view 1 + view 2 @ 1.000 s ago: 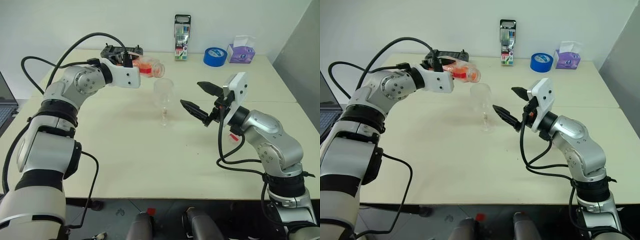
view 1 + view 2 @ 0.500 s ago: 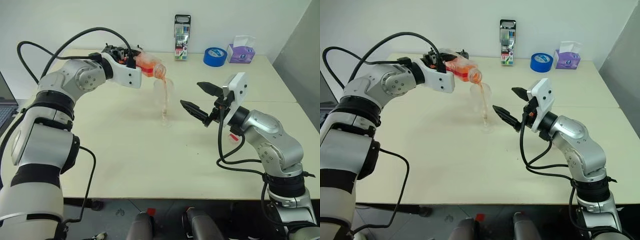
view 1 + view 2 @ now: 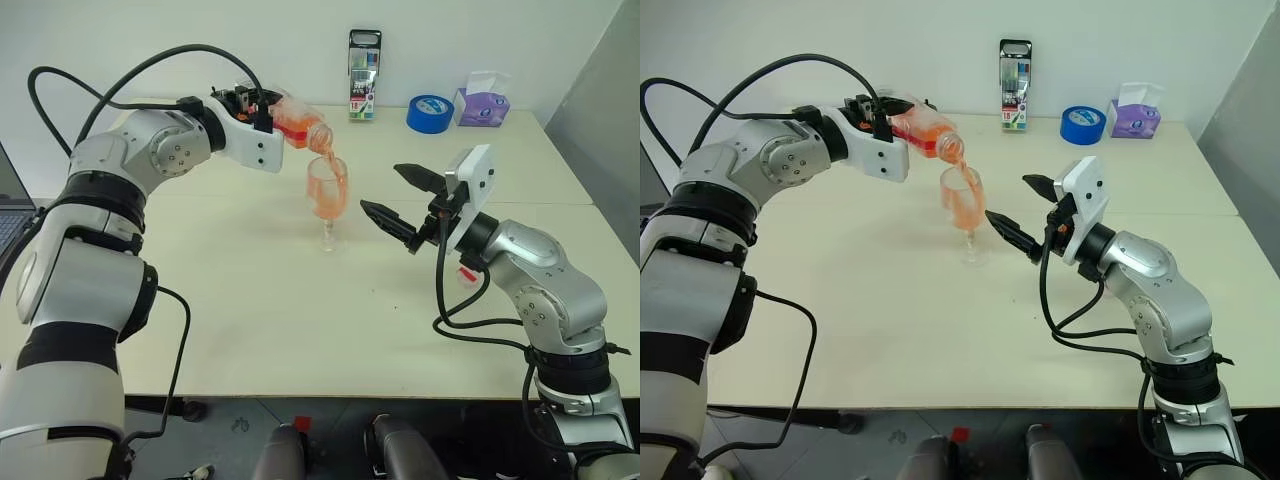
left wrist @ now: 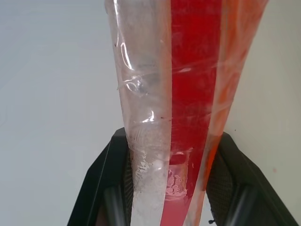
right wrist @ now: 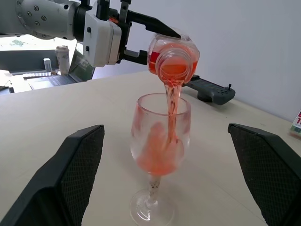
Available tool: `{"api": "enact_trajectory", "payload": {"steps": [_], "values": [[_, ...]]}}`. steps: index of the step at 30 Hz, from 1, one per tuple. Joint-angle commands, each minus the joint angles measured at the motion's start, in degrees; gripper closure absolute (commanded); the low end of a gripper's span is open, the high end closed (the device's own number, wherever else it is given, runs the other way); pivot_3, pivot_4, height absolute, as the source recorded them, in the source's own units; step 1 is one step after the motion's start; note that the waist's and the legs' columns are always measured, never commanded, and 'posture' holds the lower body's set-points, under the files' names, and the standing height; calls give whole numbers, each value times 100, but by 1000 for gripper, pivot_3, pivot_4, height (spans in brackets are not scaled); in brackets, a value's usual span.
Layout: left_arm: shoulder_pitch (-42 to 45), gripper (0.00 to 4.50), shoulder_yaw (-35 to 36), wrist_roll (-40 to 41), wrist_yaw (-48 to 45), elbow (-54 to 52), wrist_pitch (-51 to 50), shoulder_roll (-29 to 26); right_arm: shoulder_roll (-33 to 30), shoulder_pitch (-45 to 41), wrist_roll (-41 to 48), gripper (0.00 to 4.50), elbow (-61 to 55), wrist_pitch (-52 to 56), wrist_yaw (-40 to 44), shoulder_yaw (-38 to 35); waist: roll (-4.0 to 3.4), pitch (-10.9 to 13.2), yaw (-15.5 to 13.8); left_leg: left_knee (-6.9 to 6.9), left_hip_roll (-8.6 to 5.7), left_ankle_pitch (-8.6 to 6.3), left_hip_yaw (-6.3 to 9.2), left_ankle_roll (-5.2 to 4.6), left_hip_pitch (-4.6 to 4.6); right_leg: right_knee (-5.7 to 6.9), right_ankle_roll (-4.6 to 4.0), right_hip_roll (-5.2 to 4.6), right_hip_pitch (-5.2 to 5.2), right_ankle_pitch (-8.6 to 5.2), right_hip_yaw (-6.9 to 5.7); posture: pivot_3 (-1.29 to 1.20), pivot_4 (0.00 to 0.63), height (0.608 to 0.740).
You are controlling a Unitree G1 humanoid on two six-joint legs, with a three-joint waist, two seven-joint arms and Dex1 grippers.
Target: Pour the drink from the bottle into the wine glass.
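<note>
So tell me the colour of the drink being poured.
Translucent orange-red; the drink streaming into the wine glass shows best in the right wrist view.

Left gripper (image 3: 268, 118) clamped on bottle (image 3: 297, 127), tilted over wine glass (image 3: 327, 196); drink (image 3: 328, 198) streaming into bowl. Right gripper (image 3: 396, 195) spread wide just beside glass, above table (image 3: 250, 300).

Head stereo overhead; wrist cameras close-up
</note>
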State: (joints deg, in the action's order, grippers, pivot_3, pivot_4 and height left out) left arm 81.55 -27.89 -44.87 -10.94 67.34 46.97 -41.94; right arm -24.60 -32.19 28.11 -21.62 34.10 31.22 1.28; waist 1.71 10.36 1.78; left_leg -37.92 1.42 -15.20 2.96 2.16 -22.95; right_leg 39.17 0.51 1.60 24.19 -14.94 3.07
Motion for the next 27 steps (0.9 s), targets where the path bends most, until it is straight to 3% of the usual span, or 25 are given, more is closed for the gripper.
{"api": "enact_trajectory", "payload": {"steps": [1, 18, 27], "values": [[305, 2843, 17, -7, 150, -43, 39, -146, 3, -108, -15, 0, -87, -123, 35, -74, 0, 0, 0, -1, 0, 0, 0, 0, 0, 1, 0, 0, 0, 0, 0, 0, 150, 740], [326, 2843, -47, -19, 227, -11, 14, -154, -17, -113, -1, 0, -99, -83, 51, -91, 0, 0, 0, -12, 0, 1, 1, 0, 5, 28, 0, -2, 1, 0, -1, 0, 150, 740], [111, 2843, 437, 831, -451, 80, -124, 20, -38, -105, 24, 0, -149, -24, 54, -85, 0, 0, 2, -18, -7, 2, 2, 0, 9, 43, 0, 0, 1, 0, -3, 0, 150, 740]]}}
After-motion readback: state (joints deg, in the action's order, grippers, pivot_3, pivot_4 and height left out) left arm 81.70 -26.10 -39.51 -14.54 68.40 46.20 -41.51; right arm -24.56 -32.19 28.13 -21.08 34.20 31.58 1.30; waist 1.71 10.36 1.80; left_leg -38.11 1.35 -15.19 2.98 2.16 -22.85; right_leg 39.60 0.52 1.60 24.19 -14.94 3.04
